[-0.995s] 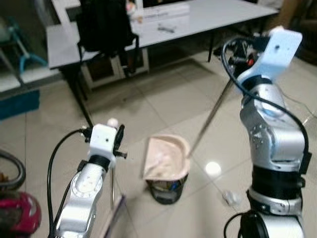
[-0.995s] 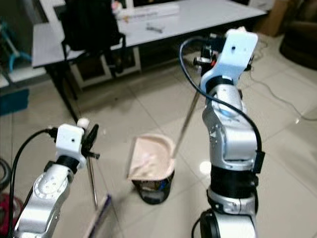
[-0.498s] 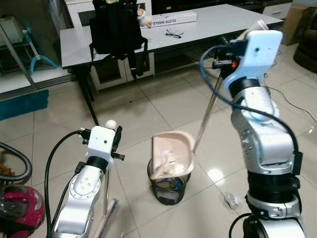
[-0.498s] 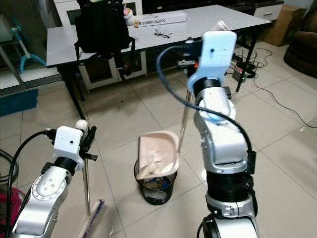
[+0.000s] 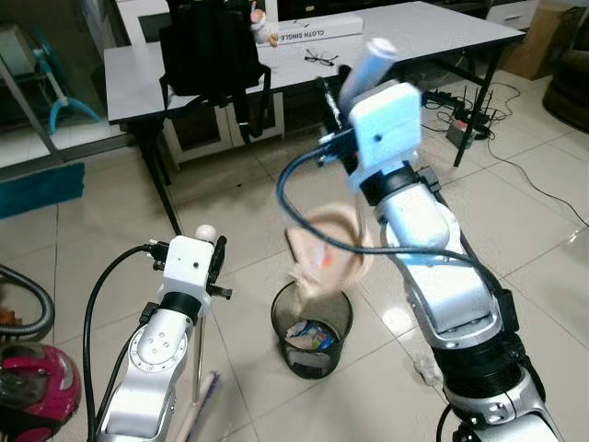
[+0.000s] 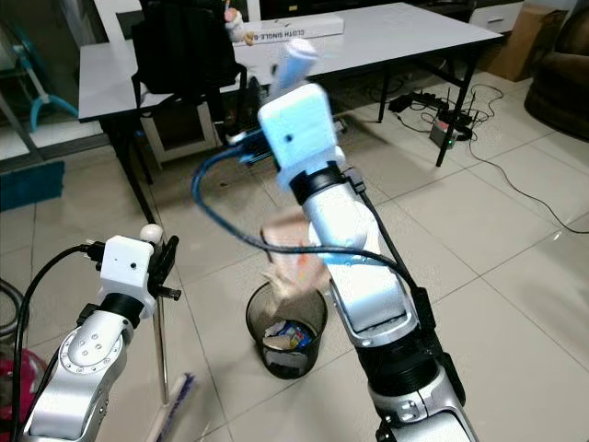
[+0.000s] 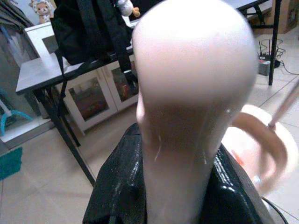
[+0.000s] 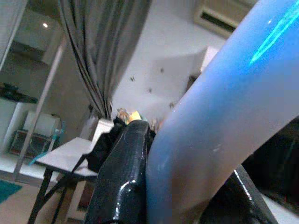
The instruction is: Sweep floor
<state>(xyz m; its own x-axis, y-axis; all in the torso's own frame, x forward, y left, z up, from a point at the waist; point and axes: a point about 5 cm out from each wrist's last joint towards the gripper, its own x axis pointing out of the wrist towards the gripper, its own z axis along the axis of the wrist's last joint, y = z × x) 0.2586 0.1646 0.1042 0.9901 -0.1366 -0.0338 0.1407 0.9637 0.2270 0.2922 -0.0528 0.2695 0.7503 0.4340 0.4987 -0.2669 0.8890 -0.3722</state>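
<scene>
My left gripper (image 5: 214,269) is shut on the broom's thin metal handle (image 5: 200,341), low on my left. The handle's white cap (image 7: 194,79) stands close before the left wrist camera, between black fingers (image 7: 117,196). The broom's bristles (image 5: 208,387) rest on the tiles. My right gripper (image 5: 342,97) is raised at centre, shut on the dustpan's pale blue handle (image 8: 219,126). The pink dustpan (image 5: 329,247) hangs tilted and blurred just above a black mesh bin (image 5: 312,324). Coloured litter lies in the bin.
A grey table (image 5: 304,51) stands behind, with a black backpack (image 5: 207,46), glasses and a long box on it. A red vacuum cleaner (image 5: 32,396) sits at the left. Cables (image 5: 515,157) trail over the tiles at the right. A crumpled scrap (image 5: 425,368) lies by my right arm.
My right arm has swung left and up, lifting the dustpan and tipping it over the bin. The left arm and the broom have stayed put. The camera has shifted a little.
</scene>
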